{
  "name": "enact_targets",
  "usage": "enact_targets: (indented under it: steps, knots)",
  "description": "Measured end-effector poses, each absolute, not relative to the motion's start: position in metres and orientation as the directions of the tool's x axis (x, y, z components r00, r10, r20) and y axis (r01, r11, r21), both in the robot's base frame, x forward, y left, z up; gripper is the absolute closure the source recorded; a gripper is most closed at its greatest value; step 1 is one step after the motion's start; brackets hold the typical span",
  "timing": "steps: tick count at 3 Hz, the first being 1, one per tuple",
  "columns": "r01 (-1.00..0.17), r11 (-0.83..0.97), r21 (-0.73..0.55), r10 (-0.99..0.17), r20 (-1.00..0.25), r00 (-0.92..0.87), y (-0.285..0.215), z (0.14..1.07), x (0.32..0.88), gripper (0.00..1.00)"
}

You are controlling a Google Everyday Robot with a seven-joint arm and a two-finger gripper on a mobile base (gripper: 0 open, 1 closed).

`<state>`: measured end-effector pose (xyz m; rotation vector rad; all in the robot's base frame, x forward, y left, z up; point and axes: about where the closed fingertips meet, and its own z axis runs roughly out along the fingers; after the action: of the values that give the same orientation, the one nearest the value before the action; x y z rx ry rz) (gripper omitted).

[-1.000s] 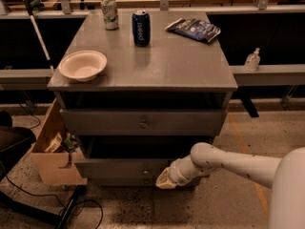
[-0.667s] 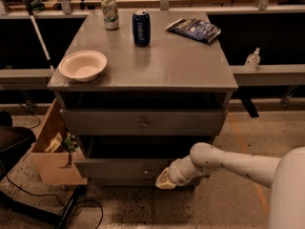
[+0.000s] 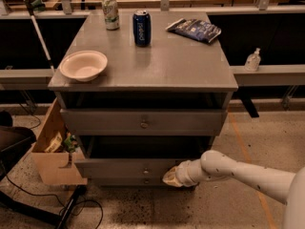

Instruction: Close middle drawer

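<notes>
**Camera view: middle drawer sitting part open, gripper meeting its front**

Starting at the left, an open brown cardboard box (image 3: 52, 166) is resting on the floor just beside the grey wooden three-drawer cabinet (image 3: 157, 66). A shallow cream-coloured round bowl (image 3: 83, 65) is sitting on the left of the cabinet's top.

Moving towards the centre, the wide grey wooden middle drawer with a flat front and small round knob (image 3: 119, 167) is projecting forward from the cabinet. A dark gap is showing above its front edge, so the closing is not yet done. Judging by that gap, a good part of the push is remaining before the front is lying flush.

To the right of the drawer's knob, the pale two-finger gripper (image 3: 170, 177) appears to be pressing against the right-hand part of the drawer's front, low down near its bottom edge. How far it is parted is impossible to make out, and it is not visibly holding anything. The white rounded robot arm (image 3: 238, 173) is reaching in behind it from the lower right, so the drawer is lying directly ahead of the gripper.
</notes>
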<state>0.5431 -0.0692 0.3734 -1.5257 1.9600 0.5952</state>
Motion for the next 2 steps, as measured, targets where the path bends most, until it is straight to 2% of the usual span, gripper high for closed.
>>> enact_targets:
  steps: [2]
  knots:
    - [-0.941, 0.329, -0.073, -0.665, -0.726, -0.176, -0.090, 0.372, 0.579, 1.00]
